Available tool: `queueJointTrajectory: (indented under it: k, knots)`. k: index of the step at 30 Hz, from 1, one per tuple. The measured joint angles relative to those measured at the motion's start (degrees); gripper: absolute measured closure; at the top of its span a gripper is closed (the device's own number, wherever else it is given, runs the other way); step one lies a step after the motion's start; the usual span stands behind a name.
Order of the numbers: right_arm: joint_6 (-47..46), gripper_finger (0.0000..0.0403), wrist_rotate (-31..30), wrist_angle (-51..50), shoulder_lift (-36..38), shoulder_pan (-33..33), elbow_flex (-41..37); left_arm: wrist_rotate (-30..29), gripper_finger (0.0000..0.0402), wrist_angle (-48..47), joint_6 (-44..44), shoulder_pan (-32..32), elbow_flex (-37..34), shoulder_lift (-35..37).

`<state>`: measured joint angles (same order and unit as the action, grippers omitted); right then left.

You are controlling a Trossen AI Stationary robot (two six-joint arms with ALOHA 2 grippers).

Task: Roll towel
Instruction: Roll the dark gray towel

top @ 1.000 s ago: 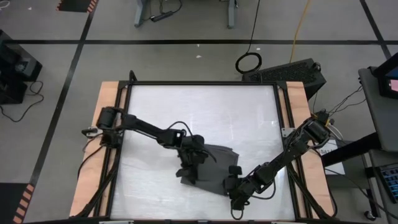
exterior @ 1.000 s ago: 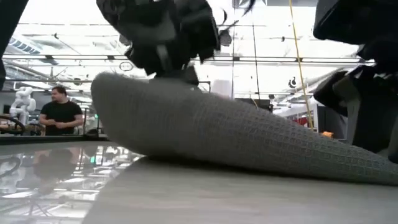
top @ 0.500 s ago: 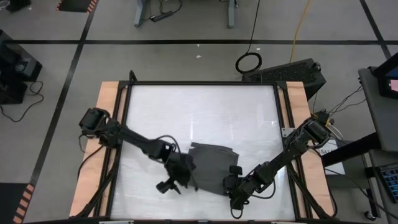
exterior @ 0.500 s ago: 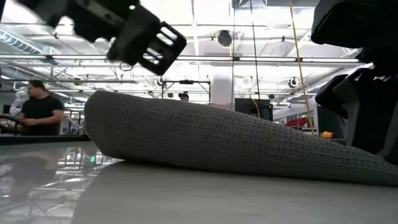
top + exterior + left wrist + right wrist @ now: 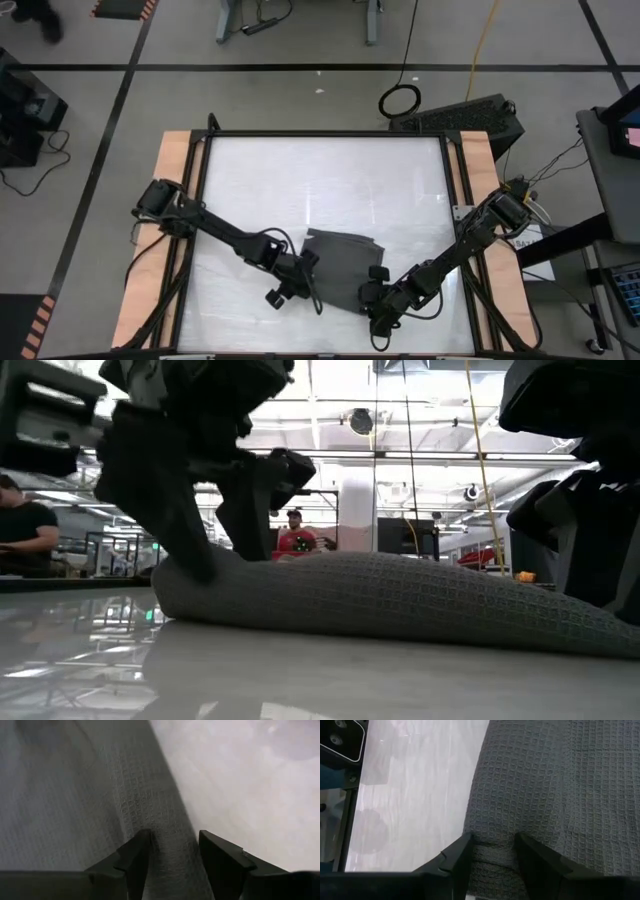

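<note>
- Lying bunched on the white table [image 5: 330, 180], near its front edge and a little right of centre, is the towel [image 5: 340, 268], a dark charcoal-grey cloth with a small waffle weave.
- From table height the towel [image 5: 400, 595] reads as a long low hump, thickest at one end and tapering flat toward the other.
- Its woven squares show clearly in both wrist views, with a soft rounded fold [image 5: 165, 825] along the edge where cloth meets bare table.
- At the towel's left edge, the left gripper [image 5: 293, 287] stands over that fold, its two dark fingers [image 5: 135, 857] partly spread with the ridge of cloth between them.
- At the towel's right front corner, the right gripper [image 5: 375, 300] has its fingers [image 5: 457, 857] set a moderate way apart, astride a rolled hem of the towel [image 5: 492, 860].
- Whether either claw actually pinches the cloth cannot be told.
- Beyond the table, a person [image 5: 293, 538] in a red top stands in the room.
</note>
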<state>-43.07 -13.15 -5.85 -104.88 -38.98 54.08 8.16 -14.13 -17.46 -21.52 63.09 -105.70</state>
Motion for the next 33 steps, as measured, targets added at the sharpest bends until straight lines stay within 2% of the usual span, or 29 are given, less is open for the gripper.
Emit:
queueJointTrajectory:
  k: [9,14,17,22,27,33]
  knots:
    - [-0.9,0.0255,0.0,0.4,0.0,0.0,0.0,-0.7,0.0223,0.3,0.6,0.0,0.3,-4.3]
    - [-1.3,0.0255,0.0,0.8,0.2,0.0,-0.1,-1.1,0.0230,0.6,4.9,0.5,0.3,-6.1]
    - [-1.3,0.0255,0.2,0.2,1.2,-0.1,-0.2,-1.2,0.0264,1.1,5.1,0.9,0.3,-6.2]
    - [0.4,0.0254,0.1,-2.8,4.0,-0.3,-0.2,-1.1,0.0369,2.4,5.2,1.9,0.2,-6.3]
    - [5.5,0.0233,-3.2,-1.4,6.8,-2.1,-0.2,3.5,0.0376,3.4,7.2,4.0,0.1,-6.4]
    - [8.9,0.0175,-8.7,1.0,6.3,-4.6,-0.1,16.4,0.0376,5.1,9.6,7.6,0.0,-6.6]
